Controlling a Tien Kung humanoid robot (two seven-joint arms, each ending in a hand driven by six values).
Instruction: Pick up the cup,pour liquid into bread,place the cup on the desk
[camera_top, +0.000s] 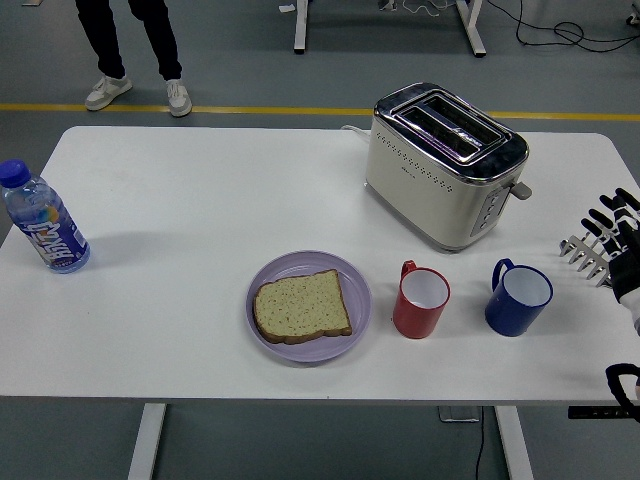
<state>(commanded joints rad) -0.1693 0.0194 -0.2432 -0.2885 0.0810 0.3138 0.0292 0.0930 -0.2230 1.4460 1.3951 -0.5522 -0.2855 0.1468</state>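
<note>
A red cup (420, 300) stands upright on the white table, right of a purple plate (300, 345) that holds a slice of brown bread (301, 306). A blue cup (518, 297) stands to the right of the red one, its handle toward the upper left. My right hand (612, 240) is at the picture's right edge, right of the blue cup and apart from it, its fingers spread and holding nothing. My left hand is out of view.
A cream and chrome toaster (445, 165) stands behind the cups. A blue-capped water bottle (42, 221) sits at the table's left edge. A person's legs (135, 50) show on the floor beyond the far left of the table.
</note>
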